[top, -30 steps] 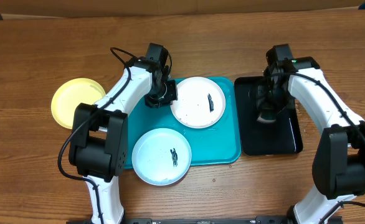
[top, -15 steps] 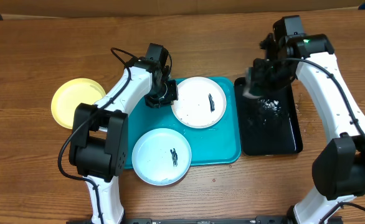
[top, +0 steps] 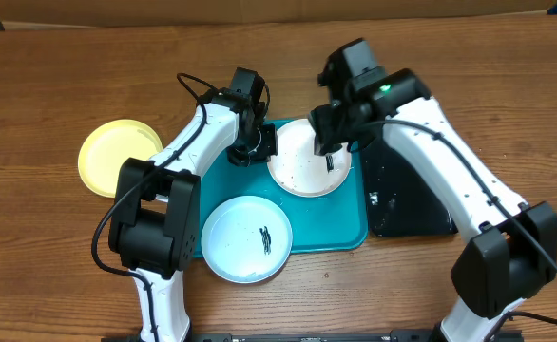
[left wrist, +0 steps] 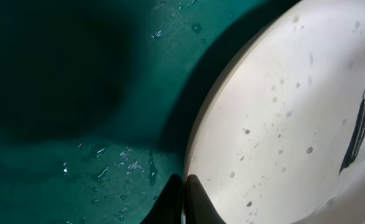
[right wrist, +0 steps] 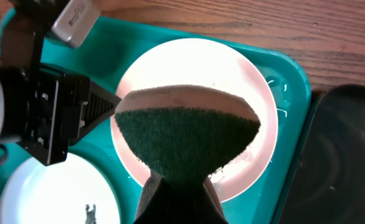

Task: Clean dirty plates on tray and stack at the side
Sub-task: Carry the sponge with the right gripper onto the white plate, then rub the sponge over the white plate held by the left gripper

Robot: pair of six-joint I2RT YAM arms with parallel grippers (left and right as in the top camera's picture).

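Observation:
The white plate (top: 302, 171) with a black smear lies at the back of the turquoise tray (top: 336, 233). My left gripper (top: 257, 144) is shut on its left rim; the left wrist view shows the fingers (left wrist: 184, 193) pinching the plate's (left wrist: 282, 124) edge. My right gripper (top: 328, 152) is shut on a green sponge (right wrist: 189, 137) and holds it right over the white plate (right wrist: 170, 62). The light blue rimmed plate (top: 248, 239), smeared, lies at the tray's front left. The yellow-green plate (top: 117, 157) lies on the table, left of the tray.
A glossy black tray (top: 412, 204) with water drops stands right of the turquoise tray. The turquoise tray's floor is wet near the left gripper (left wrist: 108, 168). Bare wooden table lies all around.
My right arm has lifted the sponge off the black tray and swung left, over the white plate. The left gripper and the white plate shifted slightly right.

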